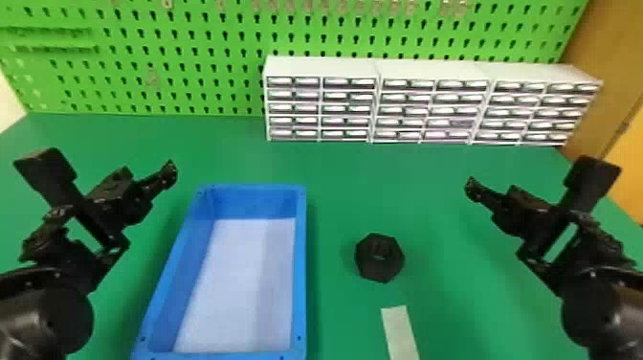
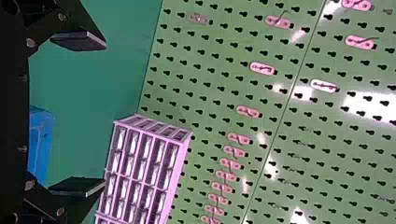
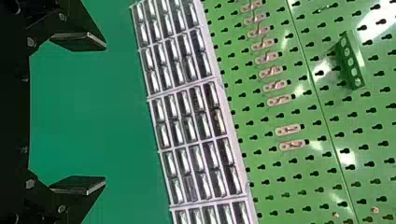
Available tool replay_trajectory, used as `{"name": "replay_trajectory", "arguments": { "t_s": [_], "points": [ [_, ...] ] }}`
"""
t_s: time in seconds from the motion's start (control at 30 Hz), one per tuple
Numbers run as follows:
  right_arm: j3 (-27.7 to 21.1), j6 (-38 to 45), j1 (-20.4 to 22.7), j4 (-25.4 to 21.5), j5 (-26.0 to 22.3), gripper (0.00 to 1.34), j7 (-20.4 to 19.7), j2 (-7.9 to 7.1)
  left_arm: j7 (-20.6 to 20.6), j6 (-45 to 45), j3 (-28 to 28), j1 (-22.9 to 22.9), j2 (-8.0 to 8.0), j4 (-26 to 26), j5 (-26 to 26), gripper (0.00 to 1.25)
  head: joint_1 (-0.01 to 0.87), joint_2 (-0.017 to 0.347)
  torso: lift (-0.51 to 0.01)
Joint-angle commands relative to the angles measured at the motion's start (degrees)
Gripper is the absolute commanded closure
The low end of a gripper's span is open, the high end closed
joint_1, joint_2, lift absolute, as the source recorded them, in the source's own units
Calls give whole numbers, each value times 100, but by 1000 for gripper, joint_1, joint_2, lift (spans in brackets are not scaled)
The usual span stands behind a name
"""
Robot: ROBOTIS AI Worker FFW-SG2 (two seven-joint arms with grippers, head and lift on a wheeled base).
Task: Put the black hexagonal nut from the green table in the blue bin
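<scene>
Black hexagonal nut (image 1: 380,258): lay flat on the green table (image 1: 344,191), outside the blue bin (image 1: 300,268), a little to its right.
Left gripper (image 1: 98,206): hung beyond the bin's left side, fingers spread wide apart, well apart from the nut, with the bin between.
Right gripper (image 1: 550,215): hung to the nut's right, nearer to it than the left one, fingers also spread wide, touching neither nut nor bin.
Pale strip (image 1: 401,332): lay near the nut, on the robot's side.
</scene>
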Motion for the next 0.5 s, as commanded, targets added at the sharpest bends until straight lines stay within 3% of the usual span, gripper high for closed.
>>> {"name": "replay_trajectory", "arguments": {
  "t_s": [0.0,0.3,0.47],
  "points": [
    [7,0,0,0,0,266,0,0,0,-1,0,0,-7,1,7,237,692,9,-97],
    [-19,123,-26,0,0,266,0,-26,0,-1,9,0,1,1,16,237,692,9,-97],
    [-63,369,-79,-70,0,266,0,-123,0,-1,9,0,1,1,16,239,692,9,-97]
  ]
}}
